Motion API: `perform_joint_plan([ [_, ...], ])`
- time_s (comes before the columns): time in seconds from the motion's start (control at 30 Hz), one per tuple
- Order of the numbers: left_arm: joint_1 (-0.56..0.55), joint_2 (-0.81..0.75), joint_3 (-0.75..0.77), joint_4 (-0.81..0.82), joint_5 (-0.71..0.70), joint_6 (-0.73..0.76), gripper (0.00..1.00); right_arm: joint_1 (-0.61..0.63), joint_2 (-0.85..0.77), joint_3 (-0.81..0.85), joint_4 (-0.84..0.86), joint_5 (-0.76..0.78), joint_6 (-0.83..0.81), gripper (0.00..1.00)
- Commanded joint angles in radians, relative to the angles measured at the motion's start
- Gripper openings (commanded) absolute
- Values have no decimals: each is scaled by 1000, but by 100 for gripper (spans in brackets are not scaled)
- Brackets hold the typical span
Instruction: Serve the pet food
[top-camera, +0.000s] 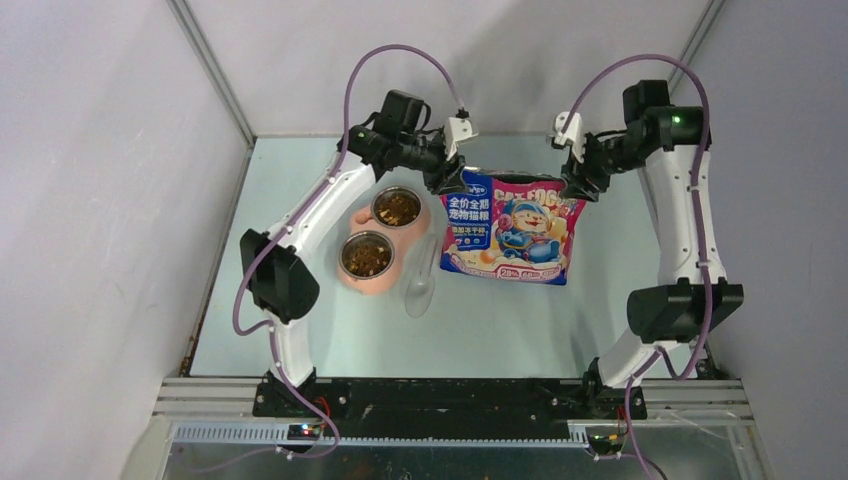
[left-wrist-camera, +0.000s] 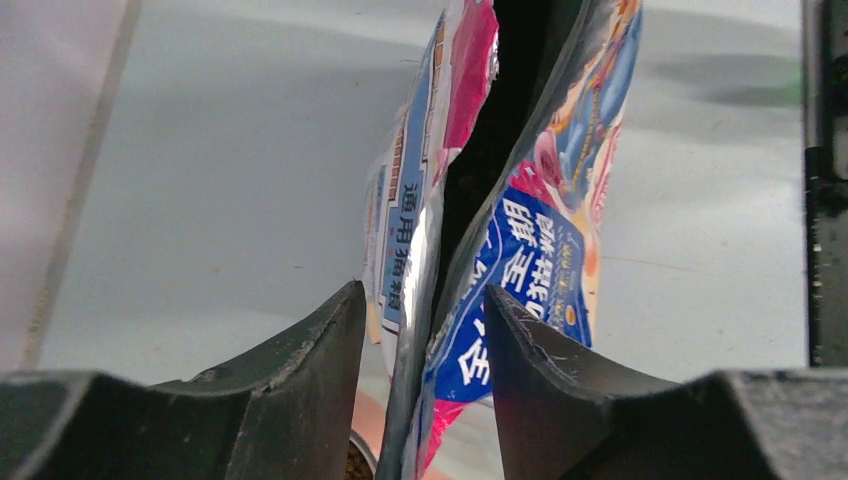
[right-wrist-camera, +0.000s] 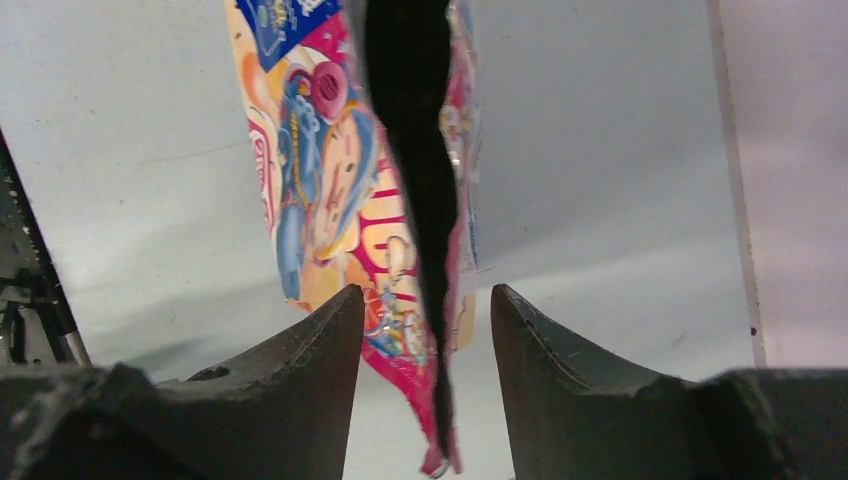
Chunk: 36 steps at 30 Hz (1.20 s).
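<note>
Left hand fingers stand apart, with the bag's open edge in the gap between them.

Right hand is parted too. The bag's dark slit hangs free between its fingers, with worktop showing behind it.

From above, each hand sits at a top corner of the bag. Kibble, small dark-brown bits, fills both wells of a pink feeder. It is just beside the left hand, toward its base, and well apart from the right hand.
</note>
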Motion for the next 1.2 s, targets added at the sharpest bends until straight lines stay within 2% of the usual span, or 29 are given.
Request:
perform_joint_plan([
  [0.0,-12,-28,1,49,-113,80,51,1,100,115,-59,69,14,51],
  [0.1,-7,-31,13,8,-164,117,38,-6,124,161,-99,95,15,49],
  [0.2,12,-34,24,-27,-183,119,29,-28,100,138,-103,112,-15,47],
  [0.27,25,-28,40,-45,-180,107,18,-45,88,117,-103,123,-22,37],
  [0.33,37,-16,63,-69,-174,88,7,-56,75,104,-102,115,-23,22],
  [0.37,41,-11,71,-84,-173,75,2,-60,71,99,-102,103,-24,11],
  [0.43,57,1,93,-113,-162,60,0,-75,60,100,-102,73,-23,0],
  [0.6,87,18,141,-186,-103,78,2,-114,40,103,-101,10,-17,0],
  [0.67,88,26,152,-207,-71,87,15,-110,40,94,-101,6,-15,0],
  [0.73,87,32,157,-214,-41,87,15,-100,44,90,-101,0,-11,0],
  [0.77,86,35,159,-216,-26,86,11,-88,50,90,-100,-1,-3,4],
  [0.8,84,40,163,-216,-20,82,4,-81,52,90,-98,-2,2,14],
  [0.87,83,45,174,-219,-6,73,1,-58,58,89,-89,-2,9,26],
  [0.97,81,42,184,-218,15,60,0,-10,59,78,-48,2,16,36],
  [1.13,81,33,188,-237,14,71,0,48,80,78,11,8,46,34],
  [1.17,81,31,188,-240,14,75,0,50,85,82,7,8,43,23],
])
